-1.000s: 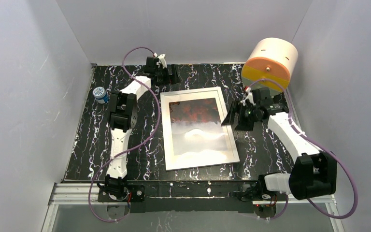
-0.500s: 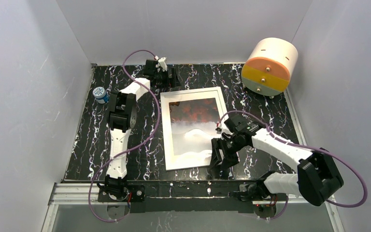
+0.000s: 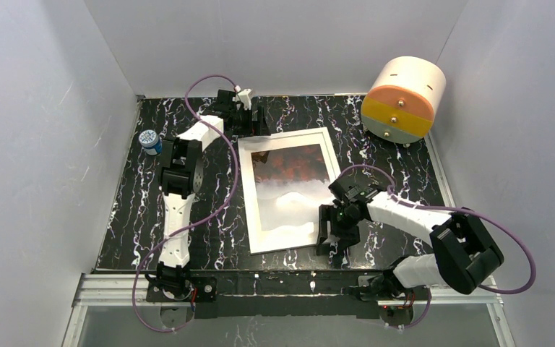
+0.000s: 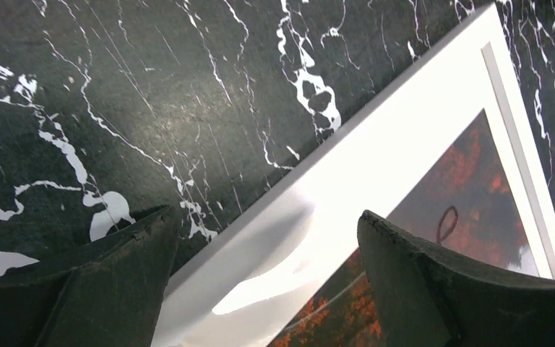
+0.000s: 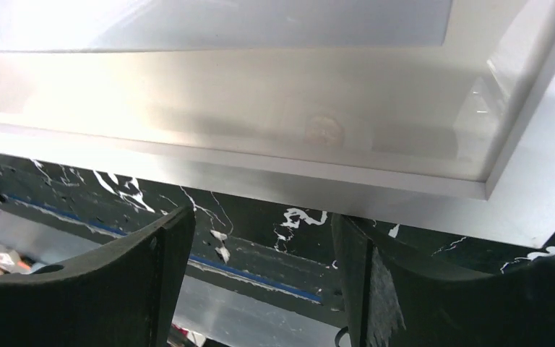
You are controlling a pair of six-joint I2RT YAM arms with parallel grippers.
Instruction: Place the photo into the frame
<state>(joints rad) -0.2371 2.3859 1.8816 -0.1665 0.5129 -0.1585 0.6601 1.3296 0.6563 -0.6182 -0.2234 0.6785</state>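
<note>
The frame (image 3: pixel 282 243), white-rimmed, lies flat in the middle of the black marbled table. Inside it shows the photo (image 3: pixel 293 163), red-orange forest over pale mist. My left gripper (image 3: pixel 250 123) hovers open at the frame's far left corner. In the left wrist view, the left gripper (image 4: pixel 266 217) straddles the white rim (image 4: pixel 405 137), with the photo (image 4: pixel 477 166) beside its right finger. My right gripper (image 3: pixel 332 231) is open at the frame's near right corner. In the right wrist view, the right gripper (image 5: pixel 264 217) holds nothing and sits just off the frame's edge (image 5: pixel 260 170).
A white-and-orange drum (image 3: pixel 403 97) stands at the far right corner. A small blue-and-white can (image 3: pixel 149 141) sits at the table's left edge. White walls close in three sides. The table's front edge and metal rail (image 5: pixel 209 303) lie just below the right gripper.
The right arm swung from beside the frame's right side down to its near right corner. The left gripper edged a little closer to the far left corner.
</note>
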